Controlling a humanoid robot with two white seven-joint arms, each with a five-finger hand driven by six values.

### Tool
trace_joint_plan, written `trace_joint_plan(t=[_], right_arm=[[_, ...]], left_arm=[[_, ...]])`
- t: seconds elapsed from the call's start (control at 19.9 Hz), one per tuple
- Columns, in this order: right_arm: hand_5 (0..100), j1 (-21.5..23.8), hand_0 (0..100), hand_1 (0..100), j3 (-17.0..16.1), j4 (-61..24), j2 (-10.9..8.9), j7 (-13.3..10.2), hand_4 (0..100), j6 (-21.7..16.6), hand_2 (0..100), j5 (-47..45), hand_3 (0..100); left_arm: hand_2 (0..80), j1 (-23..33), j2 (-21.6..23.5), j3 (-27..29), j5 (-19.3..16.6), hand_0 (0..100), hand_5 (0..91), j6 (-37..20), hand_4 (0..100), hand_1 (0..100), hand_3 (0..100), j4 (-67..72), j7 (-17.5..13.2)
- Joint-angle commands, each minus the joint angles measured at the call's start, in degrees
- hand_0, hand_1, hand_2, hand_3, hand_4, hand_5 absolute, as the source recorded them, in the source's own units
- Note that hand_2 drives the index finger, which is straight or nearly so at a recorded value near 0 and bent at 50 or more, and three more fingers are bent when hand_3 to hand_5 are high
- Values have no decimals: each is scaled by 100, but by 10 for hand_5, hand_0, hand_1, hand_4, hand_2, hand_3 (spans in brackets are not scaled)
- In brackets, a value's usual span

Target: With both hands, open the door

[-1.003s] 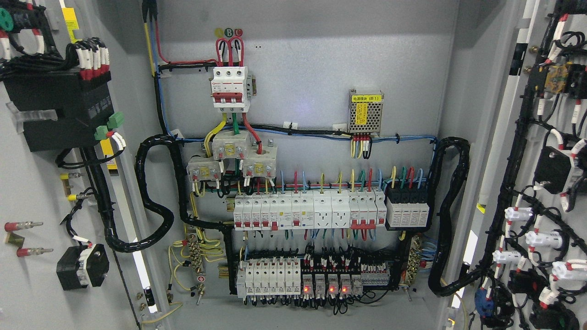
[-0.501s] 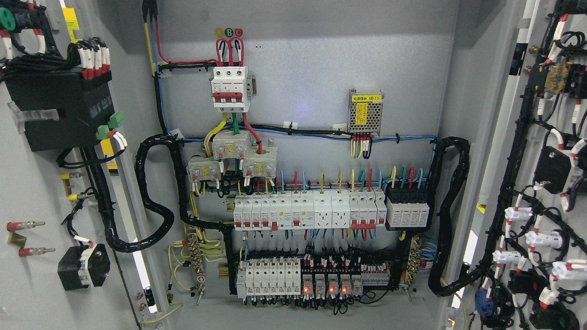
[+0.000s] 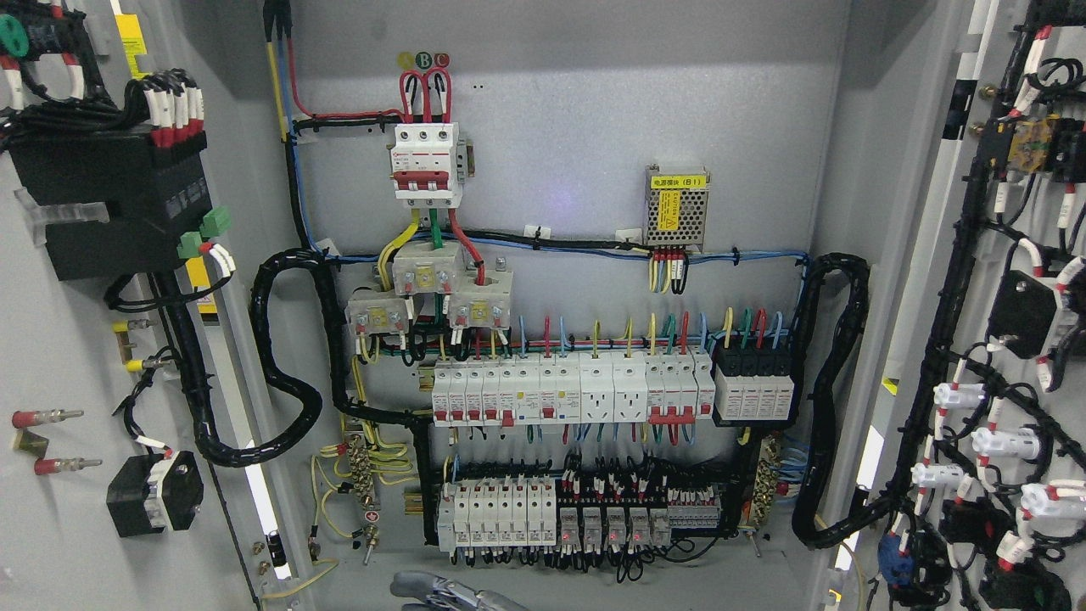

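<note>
Doors of the electrical cabinet stand wide open on both sides. The left door [image 3: 59,356] fills the picture's left edge, its inner face carrying a black box with wire ends, a black cable loom and a small black block low down. The right door [image 3: 1018,339] fills the right edge, its inner face lined with black wiring, white connectors and black switch backs. Between them the cabinet back panel [image 3: 577,153] is in plain sight: a three-pole breaker [image 3: 427,163] near the top, a small meshed power supply [image 3: 676,208] with a yellow label to its right, a long row of white breakers [image 3: 568,389] across the middle, and a lower row of breakers and relays [image 3: 560,513] near the cabinet floor.

At the bottom edge of the picture, a little left of the middle, a grey robot hand [image 3: 445,591] just shows above the frame. Only the upper parts of its fingers [image 3: 416,582] are visible, lying nearly level and pointing left, below the lower breaker row and touching nothing that can be seen. Its arm is out of view, so I cannot tell which side it belongs to, nor how far its fingers are spread.
</note>
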Motion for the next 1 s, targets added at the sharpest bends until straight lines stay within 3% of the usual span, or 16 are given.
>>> trace_joint_plan(t=[0.0, 0.1, 0.25, 0.4, 0.55, 0.95], right_arm=[[0, 1124, 0, 500, -1462, -1614, -526, -48, 0, -184, 40, 195, 0], [0, 1580, 0, 500, -1691, -1852, -623, -57, 0, -394, 40, 213, 0], [0, 2275, 0, 500, -1762, -1897, -667, -57, 0, -999, 40, 309, 0], [0, 2996, 0, 500, -1833, -1897, -895, -57, 0, -1632, 40, 336, 0], [0, 3427, 0, 500, -1946, -1897, -966, -57, 0, -2335, 40, 336, 0], [0, 4535, 0, 500, -2614, -1897, -1142, -48, 0, -4304, 40, 318, 0]], left_arm=[[0, 539, 169, 150, 7, 120, 0, -379, 0, 556, 0, -3225, 0], [0, 829, 178, 124, -2, 120, 0, -495, 0, 556, 0, -4218, 0], [0, 1093, 186, 97, -72, 120, 0, -469, 0, 556, 0, -5528, -9], [0, 1234, 545, -104, -81, 120, 0, -460, 0, 556, 0, -6751, -114], [0, 1366, 679, -307, -90, 120, 0, -477, 0, 556, 0, -7420, -342], [0, 1384, 617, -228, -90, 120, 0, -678, 0, 556, 0, -8994, -343]])
